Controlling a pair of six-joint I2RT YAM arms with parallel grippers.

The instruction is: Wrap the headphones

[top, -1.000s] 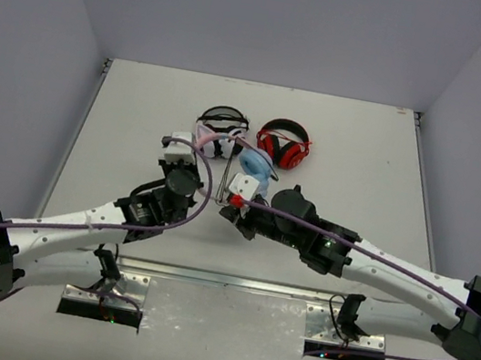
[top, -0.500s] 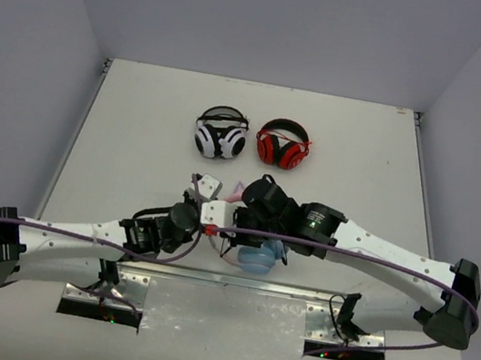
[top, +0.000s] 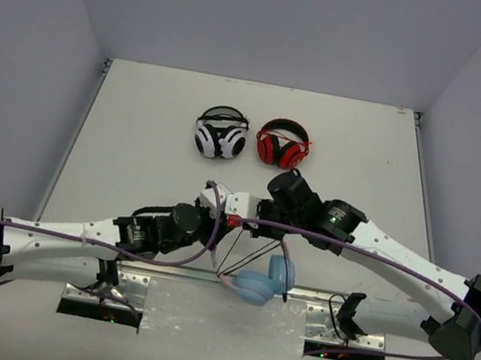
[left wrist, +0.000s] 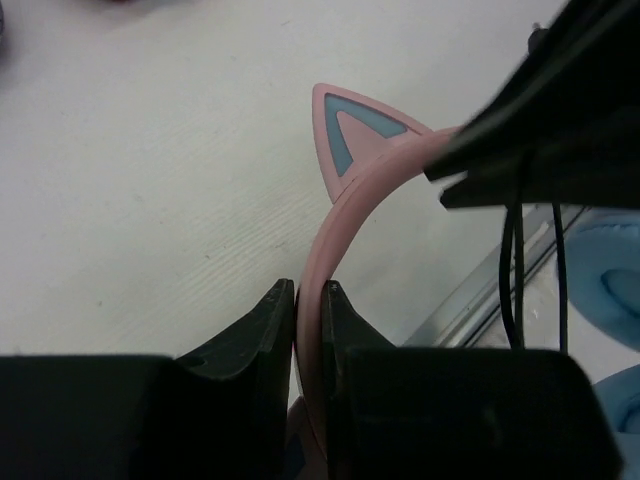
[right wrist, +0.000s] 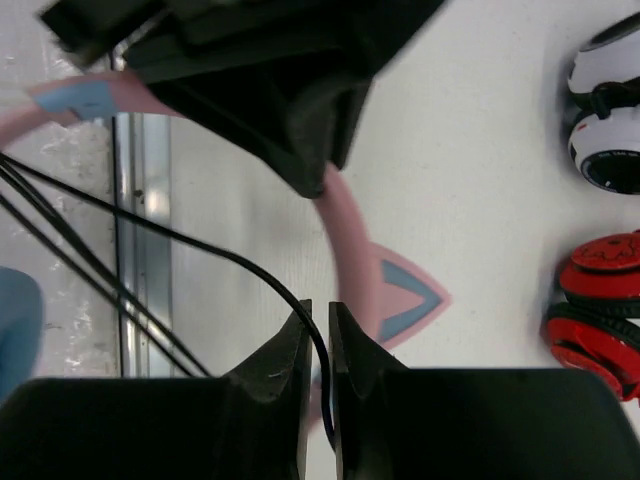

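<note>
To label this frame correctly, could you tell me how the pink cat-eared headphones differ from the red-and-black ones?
The pink headphones hang in the air, headband clamped in the jaws of the left gripper; the red-and-black headphones lie on the table, untouched. The pink pair trails a black cable pinched by the right gripper; the red pair shows no cable. Both are over-ear.

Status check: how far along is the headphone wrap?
Done: left gripper is clamped on the pink headband of the cat-ear headphones. In hand: right gripper pinches the black cable. Left: strands hang loose; no snug turns visible yet.
</note>
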